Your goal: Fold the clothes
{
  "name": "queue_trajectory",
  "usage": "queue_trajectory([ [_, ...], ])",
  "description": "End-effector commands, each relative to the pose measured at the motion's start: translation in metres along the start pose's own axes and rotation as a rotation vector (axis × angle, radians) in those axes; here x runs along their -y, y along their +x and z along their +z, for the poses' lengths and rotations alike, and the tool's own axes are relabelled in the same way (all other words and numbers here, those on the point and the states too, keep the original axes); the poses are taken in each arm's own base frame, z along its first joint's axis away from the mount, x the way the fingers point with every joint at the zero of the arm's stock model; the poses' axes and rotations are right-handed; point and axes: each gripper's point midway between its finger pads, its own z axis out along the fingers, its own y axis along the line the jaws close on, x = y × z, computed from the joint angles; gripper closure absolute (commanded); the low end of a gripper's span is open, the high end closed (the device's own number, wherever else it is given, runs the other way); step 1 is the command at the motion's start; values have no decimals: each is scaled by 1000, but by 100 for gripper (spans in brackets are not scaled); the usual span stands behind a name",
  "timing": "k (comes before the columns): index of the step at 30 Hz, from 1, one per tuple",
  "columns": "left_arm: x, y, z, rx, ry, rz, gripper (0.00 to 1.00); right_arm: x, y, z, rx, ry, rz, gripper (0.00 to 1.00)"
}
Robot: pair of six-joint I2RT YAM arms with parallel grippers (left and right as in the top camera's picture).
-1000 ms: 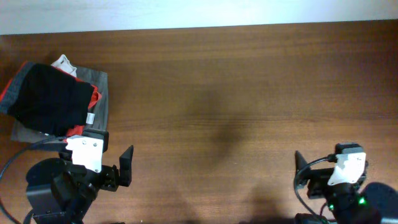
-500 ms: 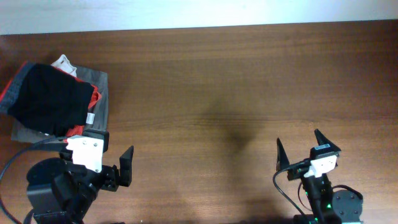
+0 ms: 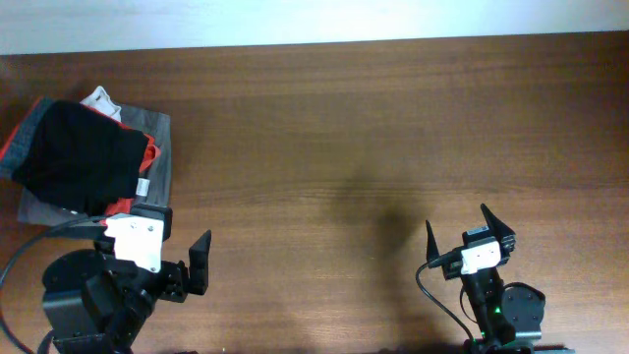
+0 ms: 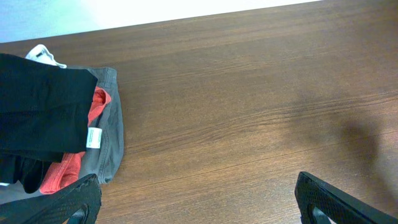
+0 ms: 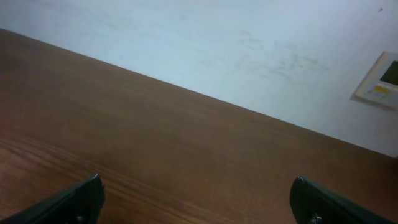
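Note:
The black leggings lie folded on top of a clothes pile at the table's far left, with orange-red lining showing at the edges; they also show in the left wrist view. My left gripper is open and empty at the front left, just in front of the pile; its fingers frame bare wood in the left wrist view. My right gripper is open and empty at the front right, far from the clothes; its view shows only table and wall.
Grey folded garments lie under the leggings, with a red piece and a white tag showing. The wooden table stretches to a white wall. A wall panel is at the right.
My right arm swung left and turned toward the table, its gripper now spread open and pointing away from the front edge. The left arm and the clothes have not moved.

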Motion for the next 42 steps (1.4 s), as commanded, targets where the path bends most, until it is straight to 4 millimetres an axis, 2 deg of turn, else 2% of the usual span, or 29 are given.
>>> queue_trajectory([
  [1,-1,2,0,-4,-5,-12,1,-2,2,0,0,-2,14,1],
  [37,-1,2,1,-6,-4,-12,1,-1,2,0,0,-1,50,1],
  [40,-9,8,0,-21,-54,6,1,-1,2,0,0,-1,50,1],
  [42,-17,18,1,-33,-100,-5,1,-1,2,0,0,-1,50,1],
])
